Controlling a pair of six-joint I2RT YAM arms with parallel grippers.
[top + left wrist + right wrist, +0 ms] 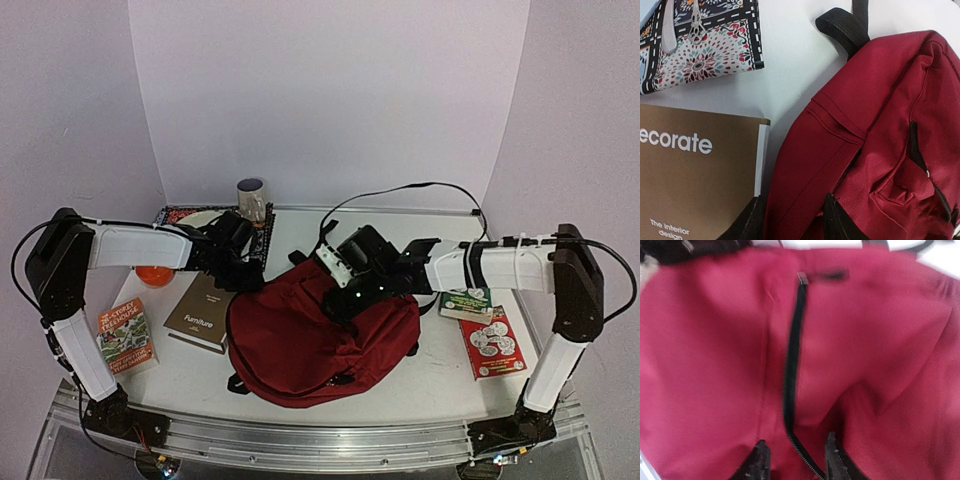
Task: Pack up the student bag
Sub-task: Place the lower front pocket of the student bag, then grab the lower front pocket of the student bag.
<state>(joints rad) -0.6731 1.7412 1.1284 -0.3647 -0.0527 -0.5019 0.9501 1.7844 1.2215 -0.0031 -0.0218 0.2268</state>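
Black fingertips of the left gripper (792,222) stood partly apart at the bottom edge of its wrist view. A fold of the student bag (880,125) rose between them, and I could not tell whether they pinched that fabric. The finger on the left of the frame lay at the line where the bag met a brown book (690,175) lettered "ecorate" in white, which filled the lower left. Above the book, in the upper left, lay a patterned placemat (705,50) with a black dashed border. A black strap loop (840,27) curled at top centre.

The right gripper (796,460) had its jaws parted and held nothing. It was close over the dark red cloth, with a black zip (790,365) running down between the fingers. That view was blurred.

From overhead, the bag sat at lower centre of the frame on the white table (420,385), with both arms reaching in over its upper edge. A jar (251,197) stood behind it at upper centre. An orange round thing (152,274) showed under the left arm and a colourful book (125,335) lay at lower left. At the right lay a green-and-white book (466,303) and, just below it, a red book (492,343).
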